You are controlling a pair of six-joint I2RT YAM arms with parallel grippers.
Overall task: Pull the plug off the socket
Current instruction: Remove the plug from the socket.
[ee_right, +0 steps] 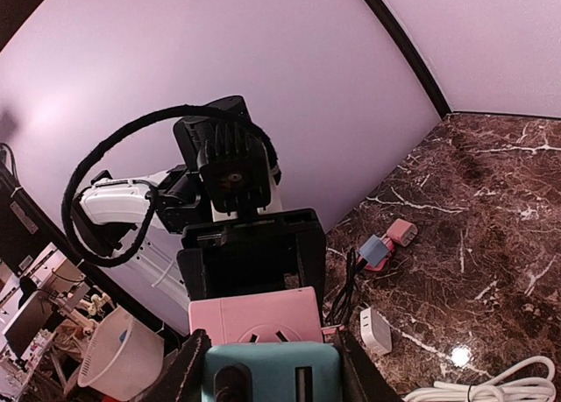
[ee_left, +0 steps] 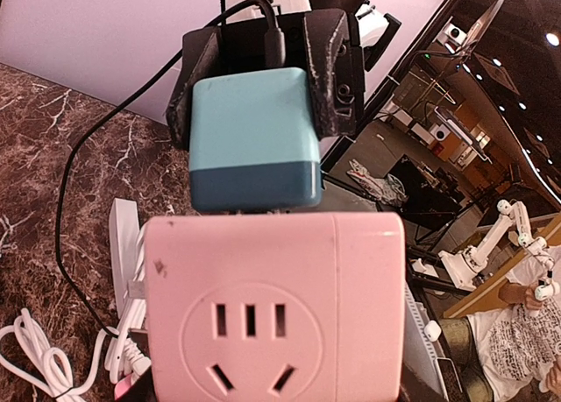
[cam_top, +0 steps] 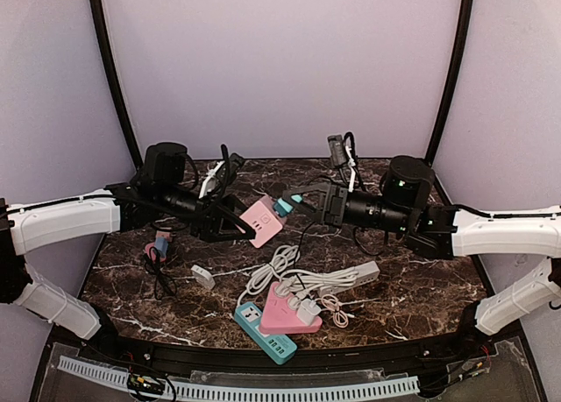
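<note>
Above the middle of the table, my left gripper [cam_top: 250,220] is shut on a pink cube socket [cam_top: 260,220]. A teal plug [cam_top: 285,205] with a black cable meets the socket's far face, and my right gripper [cam_top: 295,202] is shut on it. In the left wrist view the socket [ee_left: 272,306] fills the bottom of the frame. The plug [ee_left: 254,144] sits right above it between the right arm's black fingers [ee_left: 337,60], with only a thin dark gap between them. I cannot tell whether the prongs are still inside. In the right wrist view the plug [ee_right: 272,371] lies between my fingers, in front of the socket [ee_right: 254,314].
Near the front edge lie a pink triangular power strip [cam_top: 289,310], a teal strip [cam_top: 263,330], a white strip [cam_top: 346,275] and a coiled white cable [cam_top: 272,266]. A small white adapter [cam_top: 202,276] and pink and blue adapters [cam_top: 158,244] lie on the left.
</note>
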